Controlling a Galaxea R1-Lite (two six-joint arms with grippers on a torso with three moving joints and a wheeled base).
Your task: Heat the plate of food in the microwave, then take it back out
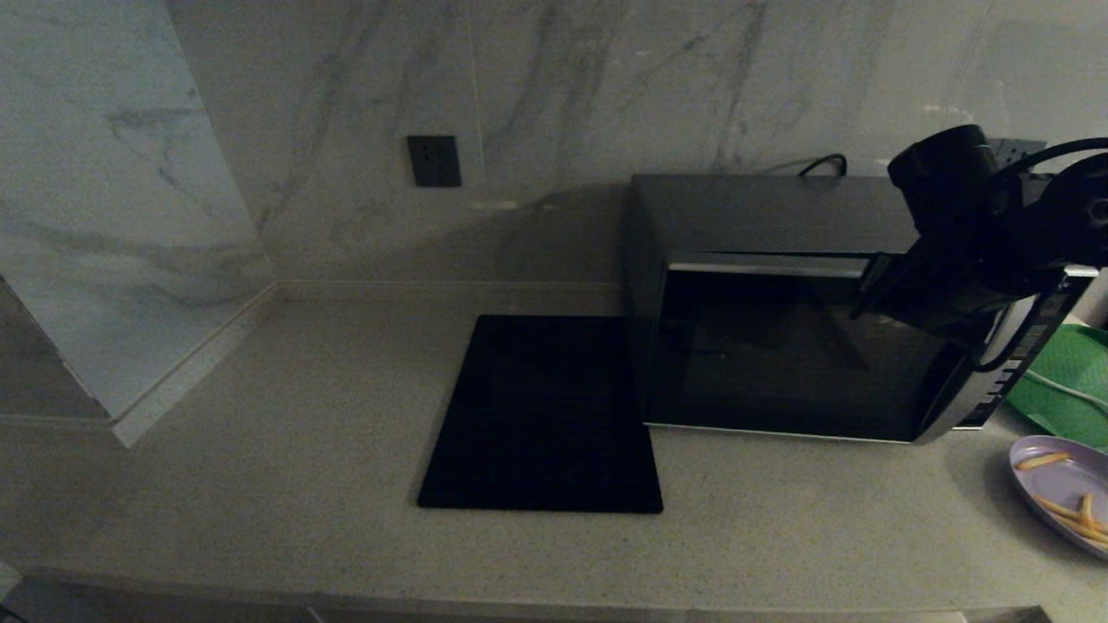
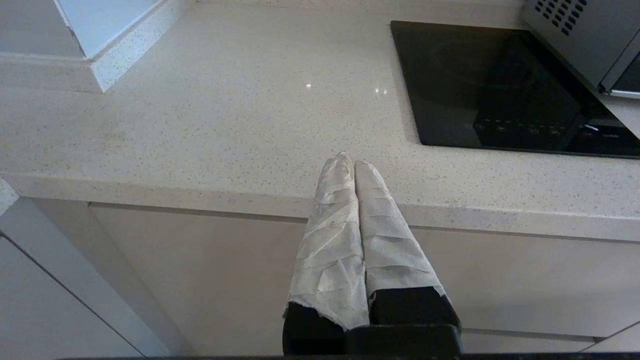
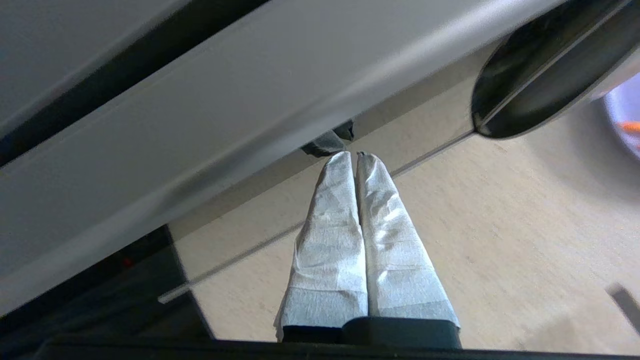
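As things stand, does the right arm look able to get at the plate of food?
Probably yes. The plate of food sits uncovered on the counter right of the microwave, with nothing over it. The right gripper is shut, up by the microwave's door, so it must open first.

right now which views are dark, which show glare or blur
Head view: dim overall, the microwave door nearly black, the right arm casting shadow across it. Left wrist view: bright and sharp, small glints on the countertop. Right wrist view: the microwave's silver trim streaked with motion blur, the plate of food washed out at the edge.
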